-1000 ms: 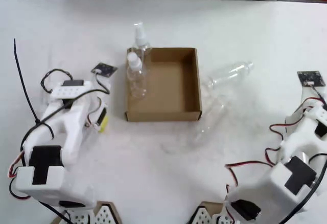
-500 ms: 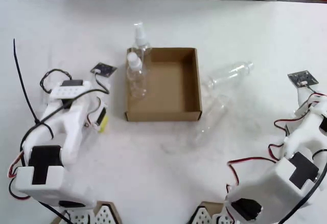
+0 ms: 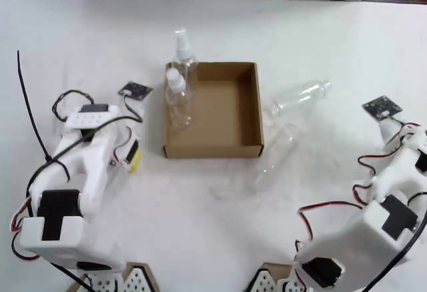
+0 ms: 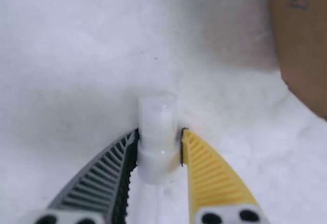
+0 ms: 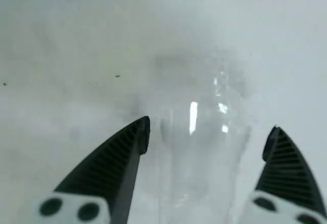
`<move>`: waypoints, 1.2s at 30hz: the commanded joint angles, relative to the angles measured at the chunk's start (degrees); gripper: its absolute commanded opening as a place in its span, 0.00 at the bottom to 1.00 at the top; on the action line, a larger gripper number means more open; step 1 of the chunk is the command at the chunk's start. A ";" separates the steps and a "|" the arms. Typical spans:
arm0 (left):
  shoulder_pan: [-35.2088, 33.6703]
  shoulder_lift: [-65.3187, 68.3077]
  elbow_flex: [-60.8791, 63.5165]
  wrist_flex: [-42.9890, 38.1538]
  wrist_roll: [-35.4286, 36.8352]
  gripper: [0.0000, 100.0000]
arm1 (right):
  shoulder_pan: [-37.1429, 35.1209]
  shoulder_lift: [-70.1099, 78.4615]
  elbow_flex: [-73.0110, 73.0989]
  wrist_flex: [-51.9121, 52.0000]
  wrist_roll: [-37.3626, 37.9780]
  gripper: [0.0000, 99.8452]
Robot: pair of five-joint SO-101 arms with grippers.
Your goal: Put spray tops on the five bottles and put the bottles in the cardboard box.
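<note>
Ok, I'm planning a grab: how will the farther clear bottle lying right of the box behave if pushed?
Probably light: the clear bottle looks empty. Lying on its side on the table, it may roll when nudged. Its smooth wall might slip.

Cardboard box [image 3: 213, 150] sits mid-table [image 3: 320, 32]. One bottle [image 3: 177, 99] stands in it by its left wall, a second bottle [image 3: 183, 49] in its back left corner. A third bottle [image 3: 298, 97] lies right of the box, a fourth bottle [image 3: 273, 155] off its front right corner. Left of the box, the left gripper [image 4: 158, 133] pinches a spray top [image 4: 157, 114].
</note>
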 commanded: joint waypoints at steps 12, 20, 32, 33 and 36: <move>-1.63 0.48 -0.79 0.79 -0.79 0.02 | -0.84 5.05 -2.64 -4.88 3.43 0.24; -1.63 0.48 -0.79 0.79 -0.79 0.02 | -0.48 4.97 -8.09 -3.82 3.08 0.03; -1.63 0.48 -0.88 0.70 -0.79 0.02 | 1.19 4.88 -27.52 20.44 -29.19 0.02; -1.63 0.48 -0.88 0.70 -0.79 0.02 | 1.19 4.88 -28.48 22.73 -32.09 0.02; -1.63 0.48 -0.88 0.79 -0.79 0.02 | 1.19 4.97 -29.63 27.56 -39.38 0.02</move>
